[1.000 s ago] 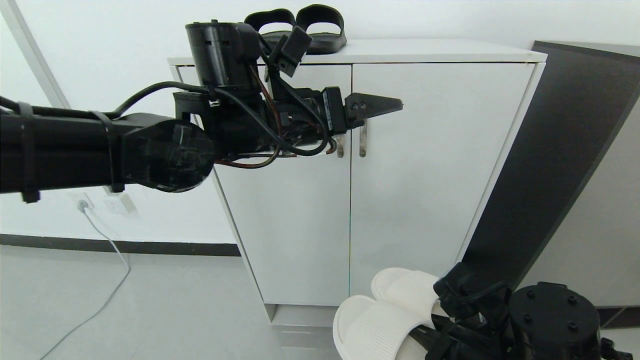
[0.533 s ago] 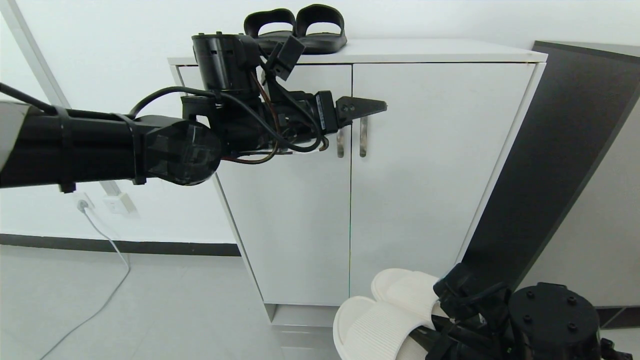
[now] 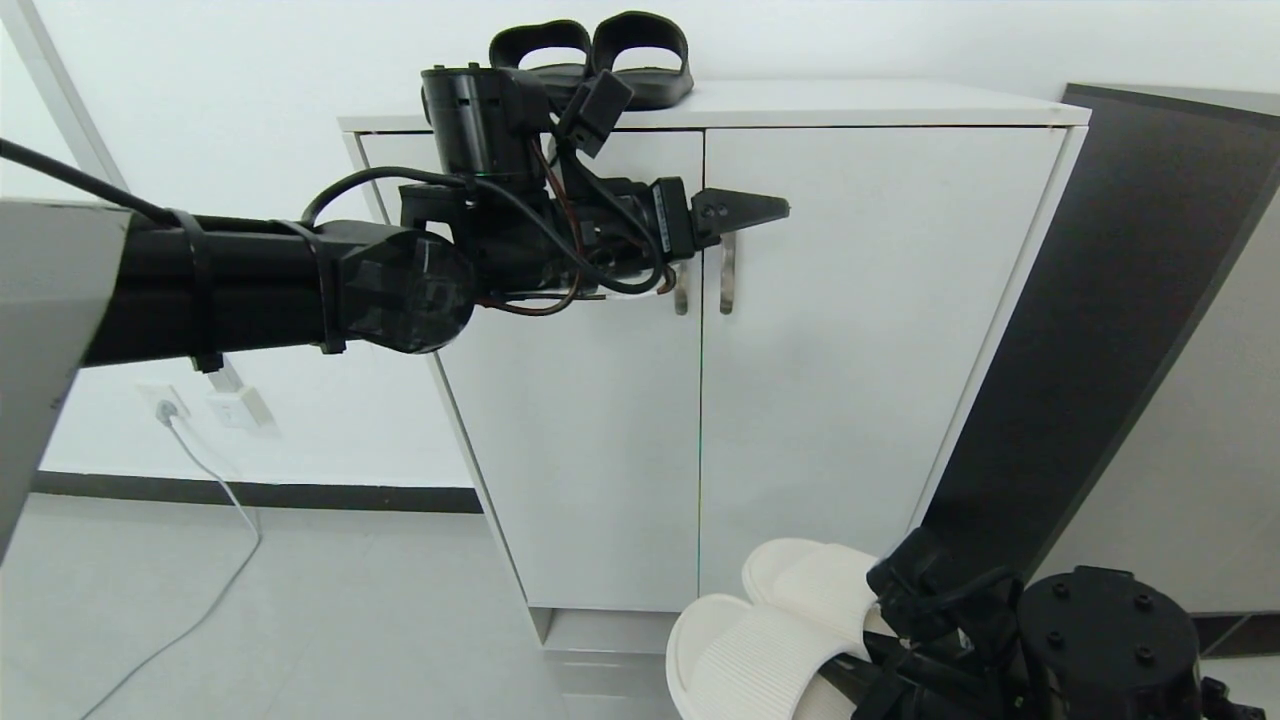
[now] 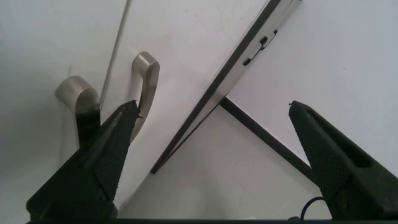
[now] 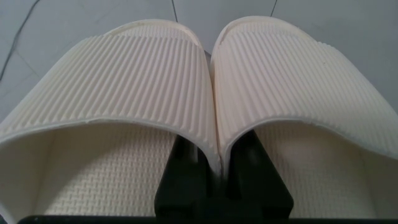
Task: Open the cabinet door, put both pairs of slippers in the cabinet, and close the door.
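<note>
The left tool (image 4: 211, 115), jaws spread wide, hangs just before the door handles (image 3: 727, 275) of the cabinet (image 3: 850, 350). Both doors are shut, so nothing is stowed yet. The right tool (image 5: 217, 168) pinches the white slippers (image 3: 760, 640) near the cabinet's foot. The black slippers (image 3: 590, 50) lie on the cabinet top, toward its left edge.

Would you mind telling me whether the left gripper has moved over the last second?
Yes: against the cabinet handles, the left gripper drew back leftward, then came partway right again.
</note>
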